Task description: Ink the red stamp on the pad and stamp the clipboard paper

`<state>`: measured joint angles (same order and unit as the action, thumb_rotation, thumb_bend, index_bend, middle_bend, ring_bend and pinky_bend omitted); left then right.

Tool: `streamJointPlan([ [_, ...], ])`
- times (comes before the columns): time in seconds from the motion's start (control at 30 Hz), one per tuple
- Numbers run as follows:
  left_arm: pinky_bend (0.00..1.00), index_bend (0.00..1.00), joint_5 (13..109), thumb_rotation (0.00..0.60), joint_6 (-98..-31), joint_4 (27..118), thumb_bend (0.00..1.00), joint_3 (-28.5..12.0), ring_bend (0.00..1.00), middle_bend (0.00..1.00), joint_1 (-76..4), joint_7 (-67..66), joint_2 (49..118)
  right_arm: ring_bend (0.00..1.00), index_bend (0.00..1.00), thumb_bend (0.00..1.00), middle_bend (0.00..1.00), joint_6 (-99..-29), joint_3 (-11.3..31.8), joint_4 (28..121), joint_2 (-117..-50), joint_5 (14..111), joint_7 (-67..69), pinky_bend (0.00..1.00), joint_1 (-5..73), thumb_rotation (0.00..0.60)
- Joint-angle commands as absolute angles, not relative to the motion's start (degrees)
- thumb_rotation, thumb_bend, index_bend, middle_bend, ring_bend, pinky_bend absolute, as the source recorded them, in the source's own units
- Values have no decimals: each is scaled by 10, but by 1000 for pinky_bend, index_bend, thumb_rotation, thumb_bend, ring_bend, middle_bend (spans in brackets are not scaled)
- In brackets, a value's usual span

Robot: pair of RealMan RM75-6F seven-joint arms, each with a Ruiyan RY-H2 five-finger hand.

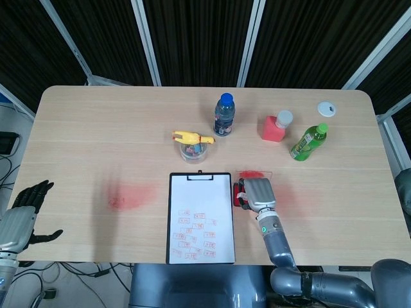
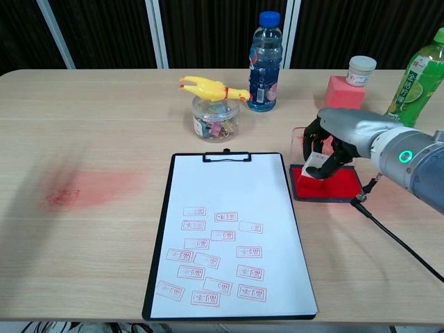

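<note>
My right hand (image 2: pixel 331 142) grips the red stamp (image 2: pixel 316 165) and holds it over the left part of the red ink pad (image 2: pixel 340 186). From the head view this right hand (image 1: pixel 255 192) covers most of the pad (image 1: pixel 237 194). The clipboard (image 2: pixel 229 236) lies left of the pad, its white paper (image 1: pixel 200 217) carrying several red stamp marks on the lower half. Whether the stamp touches the pad, I cannot tell. My left hand (image 1: pixel 20 218) hangs open over the table's near left corner.
Behind the clipboard stand a jar of clips with a yellow rubber chicken (image 2: pixel 214 90) and a blue-capped water bottle (image 2: pixel 264 62). A pink block (image 2: pixel 347 94) with a small jar and a green bottle (image 2: pixel 420 80) stand at the back right. A red ink smear (image 2: pixel 83 189) marks the table left.
</note>
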<state>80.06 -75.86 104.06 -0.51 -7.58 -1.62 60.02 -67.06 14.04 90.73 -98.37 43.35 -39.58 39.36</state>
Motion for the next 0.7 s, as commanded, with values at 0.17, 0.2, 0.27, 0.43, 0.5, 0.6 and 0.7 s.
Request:
streamJointPlan([
  [0.17,0,0,796,600,-753,1043,56,-5,0,0,-78,-15,598,826,916,569,762,-668,145,884,-995,422,-395,927,400,600],
  [0.2,0,0,796,600,-753,1043,56,-5,0,0,-78,-15,598,826,916,569,763,-668,145,881,-996,421,-392,927,400,600],
  [0.27,0,0,796,600,-752,1044,56,-5,0,0,-79,-15,597,826,918,569,765,-668,146,876,-999,421,-384,927,398,600],
  [0.43,0,0,795,600,-752,1044,56,-5,0,0,-79,-16,598,826,919,569,766,-665,143,867,-1003,420,-368,927,393,600],
  [0.5,0,0,795,600,-753,1045,56,-5,0,0,-79,-17,598,825,919,569,766,-664,141,864,-1004,420,-364,927,391,600],
  [0.6,0,0,794,600,-753,1045,56,-5,0,0,-79,-19,598,823,919,569,766,-663,136,857,-1006,422,-356,927,386,600],
  [0.7,0,0,794,600,-753,1045,56,-5,0,0,-79,-20,599,823,919,569,766,-661,132,852,-1006,422,-349,927,381,600],
])
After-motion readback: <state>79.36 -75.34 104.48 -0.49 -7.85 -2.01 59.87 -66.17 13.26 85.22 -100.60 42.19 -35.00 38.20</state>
